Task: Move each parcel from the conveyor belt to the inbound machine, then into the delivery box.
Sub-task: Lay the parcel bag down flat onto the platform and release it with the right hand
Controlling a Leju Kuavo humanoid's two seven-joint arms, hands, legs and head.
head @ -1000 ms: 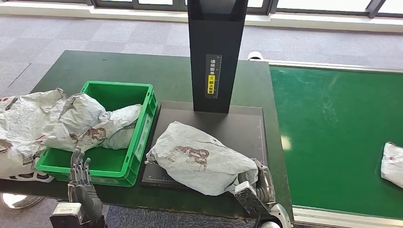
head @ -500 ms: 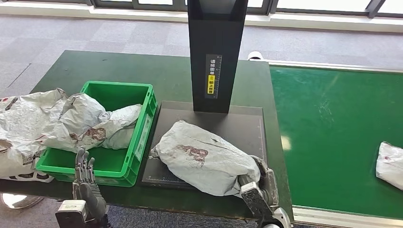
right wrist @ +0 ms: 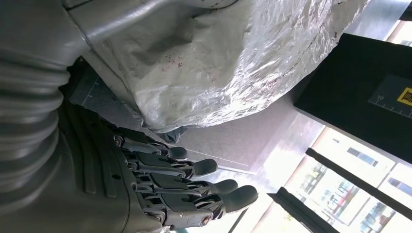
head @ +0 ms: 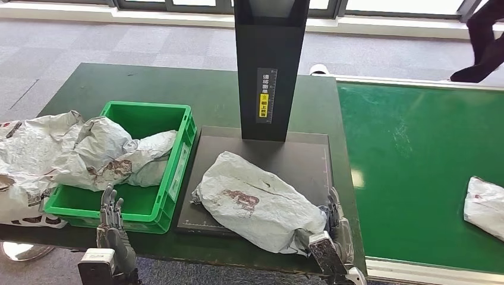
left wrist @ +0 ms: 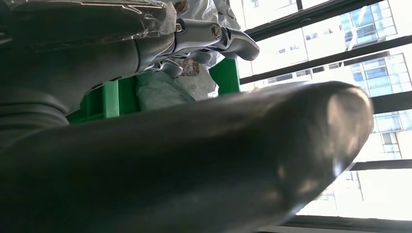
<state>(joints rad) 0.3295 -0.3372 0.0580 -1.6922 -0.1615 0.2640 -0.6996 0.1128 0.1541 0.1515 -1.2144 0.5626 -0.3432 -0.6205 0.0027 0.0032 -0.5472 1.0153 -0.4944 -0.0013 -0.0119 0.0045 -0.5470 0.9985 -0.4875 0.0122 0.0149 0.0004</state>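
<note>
A crumpled grey parcel (head: 258, 202) lies on the black plate (head: 297, 154) of the inbound machine. My right hand (head: 331, 236) is at its near right end. In the right wrist view my thumb lies over the parcel (right wrist: 233, 63), while the fingers (right wrist: 194, 187) stretch straight out, apart from it. My left hand (head: 113, 228) stands open with fingers up, just in front of the green delivery box (head: 148, 108). Several parcels (head: 113, 157) fill the box. Another parcel (head: 484, 205) lies on the green conveyor belt (head: 416, 166) at the right edge.
The machine's black column (head: 270, 65) rises behind the plate. A heap of grey parcels (head: 30, 154) spills over the box's left side onto the dark table (head: 89, 83). A person's dark limb (head: 487, 41) shows at the top right.
The parcel on the plate slid a little to the right as my right hand drew back toward the table's near edge. My left hand rose slightly. The belt parcel moved left. A person came into view.
</note>
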